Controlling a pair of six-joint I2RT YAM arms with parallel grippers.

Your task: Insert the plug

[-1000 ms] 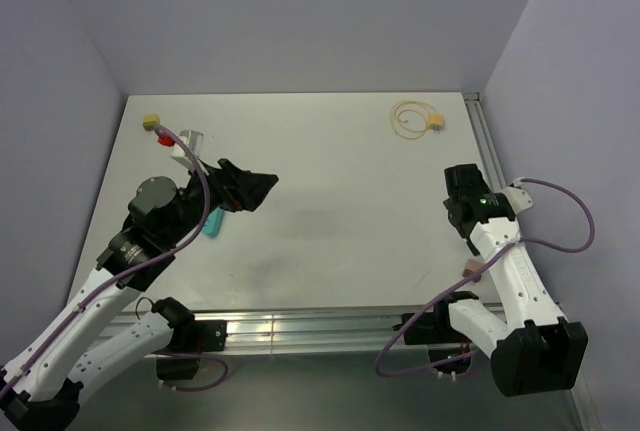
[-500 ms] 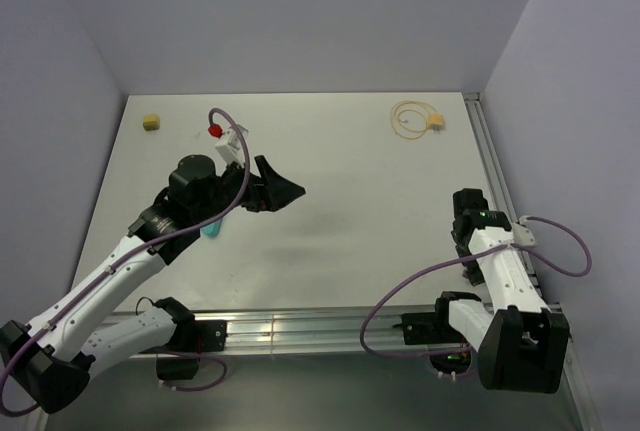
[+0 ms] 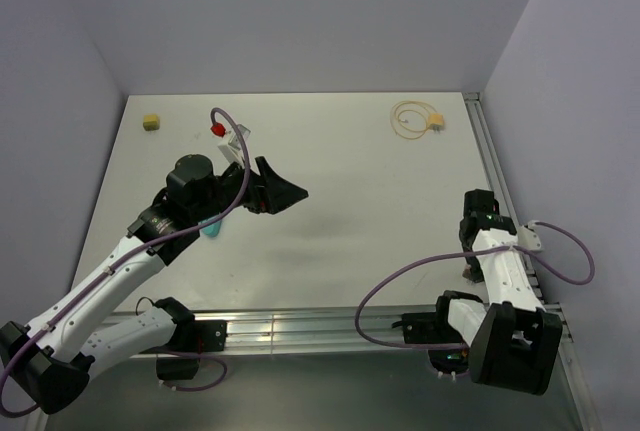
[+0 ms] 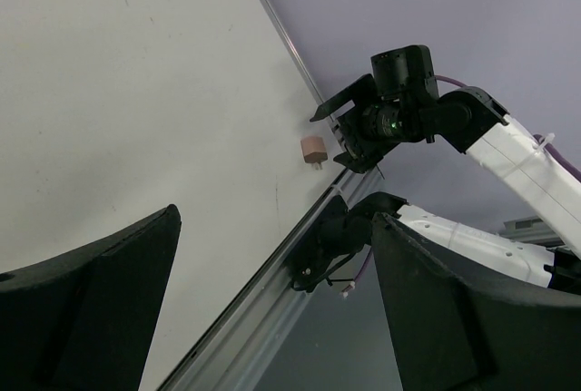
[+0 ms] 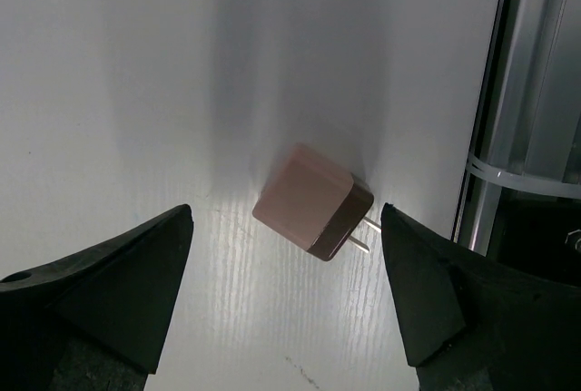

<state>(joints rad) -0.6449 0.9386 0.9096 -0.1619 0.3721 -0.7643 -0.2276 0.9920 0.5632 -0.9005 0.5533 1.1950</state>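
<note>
A small yellow connector lies at the far right of the table on the end of its pale looped cable (image 3: 407, 118). Neither gripper is near it. My left gripper (image 3: 285, 194) hangs open and empty over the table's left middle; in the left wrist view its fingers (image 4: 109, 291) frame the table's edge and the metal rail. My right gripper (image 5: 286, 211) is open at the near right edge, pointing down. The plug, a pink cube with two metal prongs, lies on the table between its spread fingers, untouched.
A yellow block (image 3: 151, 122) sits at the far left corner. A teal block (image 3: 212, 228) lies partly under my left arm. The pink plug (image 4: 313, 149) is close to the aluminium rail (image 3: 486, 141) along the right edge.
My right arm drew back toward the near right edge and came down over the pink plug. My left arm swung right, then held still. Both grippers narrowed slightly.
</note>
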